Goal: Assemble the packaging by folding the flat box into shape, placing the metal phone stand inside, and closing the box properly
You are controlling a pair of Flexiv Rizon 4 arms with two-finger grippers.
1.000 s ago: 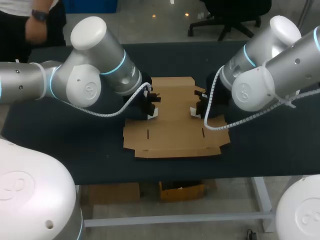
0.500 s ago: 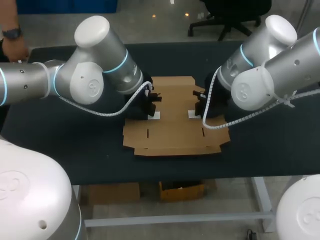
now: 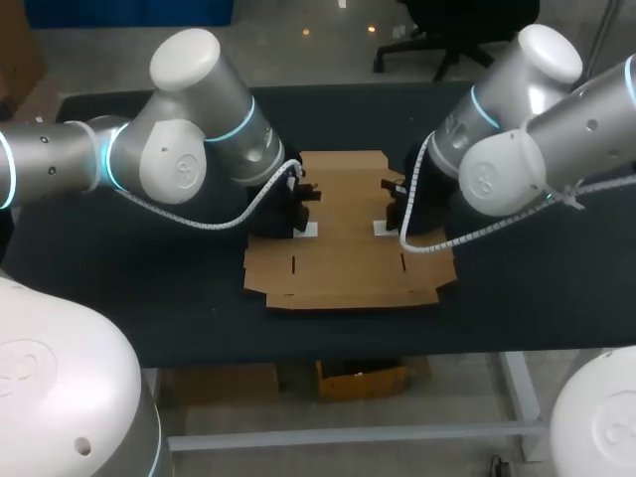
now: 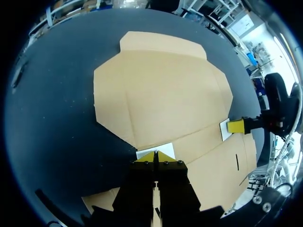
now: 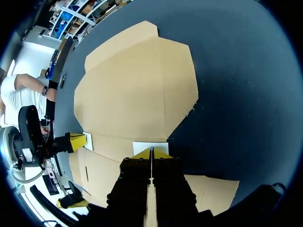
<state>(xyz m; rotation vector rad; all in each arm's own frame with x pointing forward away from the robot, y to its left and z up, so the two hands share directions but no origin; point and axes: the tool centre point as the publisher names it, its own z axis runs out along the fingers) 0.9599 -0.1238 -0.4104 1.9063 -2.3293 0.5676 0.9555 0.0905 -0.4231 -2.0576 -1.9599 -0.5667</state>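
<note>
There, left hand (image 4: 155, 155) at box (image 4: 161, 90) edge.

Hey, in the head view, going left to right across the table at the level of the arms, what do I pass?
In order: left arm → left tool → bare middle of the flat cardboard box → right tool → right arm.

Soft overhead light, mild glare on white arm shells (image 3: 184, 60)
</note>
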